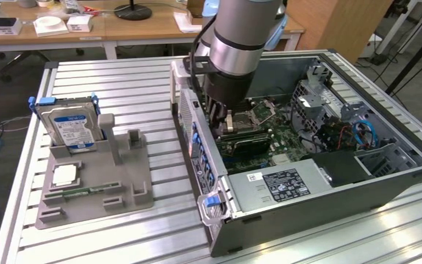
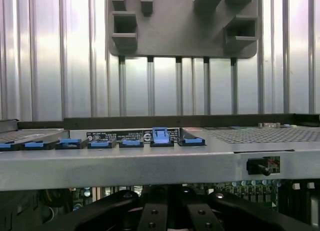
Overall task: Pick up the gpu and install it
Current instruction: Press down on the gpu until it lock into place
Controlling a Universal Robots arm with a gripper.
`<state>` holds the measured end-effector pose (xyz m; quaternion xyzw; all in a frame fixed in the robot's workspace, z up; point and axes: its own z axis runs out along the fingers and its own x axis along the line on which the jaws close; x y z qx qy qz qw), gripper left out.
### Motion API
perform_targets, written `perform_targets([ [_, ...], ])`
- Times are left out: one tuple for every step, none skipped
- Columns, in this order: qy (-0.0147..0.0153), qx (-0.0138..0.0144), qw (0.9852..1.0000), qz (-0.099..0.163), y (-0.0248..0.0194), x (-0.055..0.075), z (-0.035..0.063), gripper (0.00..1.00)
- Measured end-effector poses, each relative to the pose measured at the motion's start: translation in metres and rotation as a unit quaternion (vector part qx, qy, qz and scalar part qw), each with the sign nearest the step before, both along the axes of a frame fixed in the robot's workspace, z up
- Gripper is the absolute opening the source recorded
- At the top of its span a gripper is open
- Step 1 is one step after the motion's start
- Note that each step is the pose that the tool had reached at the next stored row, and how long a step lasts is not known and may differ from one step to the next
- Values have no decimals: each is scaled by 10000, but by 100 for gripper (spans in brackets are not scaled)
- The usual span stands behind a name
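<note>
I see the arm reaching down into the open computer case (image 1: 387,181), gripper (image 2: 167,211) low over the motherboard (image 1: 270,140) near the case's rear wall. Fingers drawn fully together. The gpu (image 1: 242,144) lies dark and flat on the board beneath the gripper; whether it is clamped, I cannot tell. Hard drive (image 1: 68,124) stands in the grey holder (image 1: 123,187) on the exterior view's left.

One open computer case (image 1: 321,187) sits on the slatted table (image 1: 116,77), with one grey holder tray (image 1: 97,187) at its nine o'clock. That tray carries one hard drive (image 1: 68,124), one square chip (image 1: 64,175) and one memory stick (image 1: 86,191). One robot arm (image 1: 233,49) reaches into the case.
</note>
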<state>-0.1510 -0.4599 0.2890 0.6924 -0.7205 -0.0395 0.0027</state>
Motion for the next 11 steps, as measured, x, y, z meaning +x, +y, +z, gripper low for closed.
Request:
perform_targets([
  [12, -1, 10000, 0, -1, 0, 7, 11],
  [30, 1, 10000, 2, -1, 2, 13, 11],
  [49, 1, 10000, 2, -1, 2, 19, 11],
  [68, 0, 10000, 0, -1, -1, 27, 11],
  [85, 0, 10000, 0, 0, 0, 34, 11],
  [104, 0, 9999, 0, -1, 0, 43, 11],
  [118, 0, 9999, 0, 0, 0, 49, 11],
  [135, 0, 9999, 0, -1, 0, 53, 11],
  [144, -1, 9999, -1, -1, -1, 53, 11],
  [144, -1, 9999, -1, -1, 0, 54, 11],
  [148, -2, 9999, -1, -1, 5, 55, 11],
])
